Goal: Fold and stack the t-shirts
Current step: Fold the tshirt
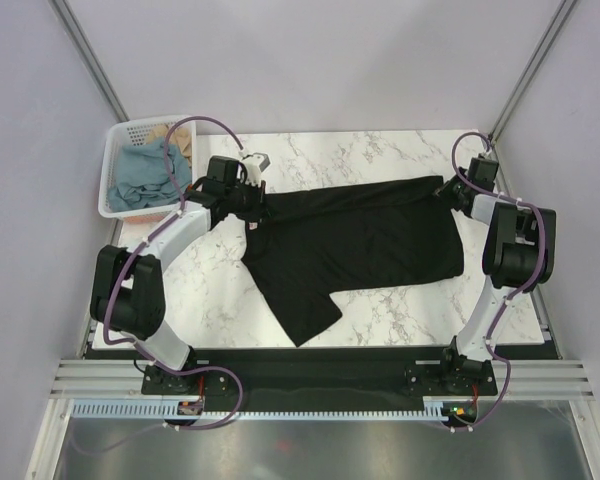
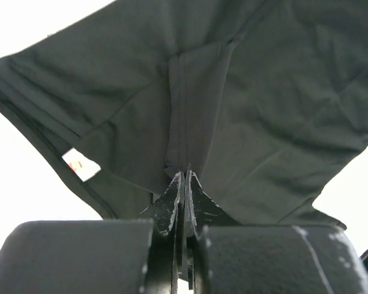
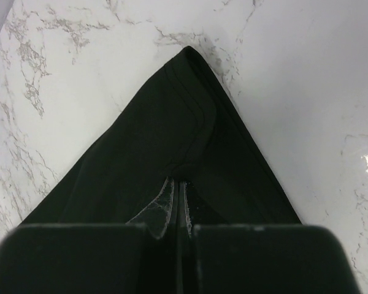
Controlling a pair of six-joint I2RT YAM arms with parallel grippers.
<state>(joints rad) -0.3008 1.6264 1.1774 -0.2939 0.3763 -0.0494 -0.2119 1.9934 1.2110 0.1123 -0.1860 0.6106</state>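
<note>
A black t-shirt (image 1: 360, 240) lies stretched across the marble table (image 1: 380, 155), one sleeve trailing toward the near edge. My left gripper (image 1: 248, 208) is shut on the shirt's left end; in the left wrist view the jaws (image 2: 185, 174) pinch a fold of the black t-shirt (image 2: 245, 92), with a small pinkish label (image 2: 81, 165) hanging at the left. My right gripper (image 1: 452, 192) is shut on the right end; the right wrist view shows its tips (image 3: 178, 182) clamped on the black t-shirt (image 3: 172, 141) just above the table. A dusty blue t-shirt (image 1: 148, 178) and a tan t-shirt (image 1: 178, 140) sit in the basket.
A white slotted basket (image 1: 112, 178) stands at the table's far left corner, right beside my left wrist. Grey walls enclose the table on the left, right and back. The black base rail (image 1: 320, 375) runs along the near edge.
</note>
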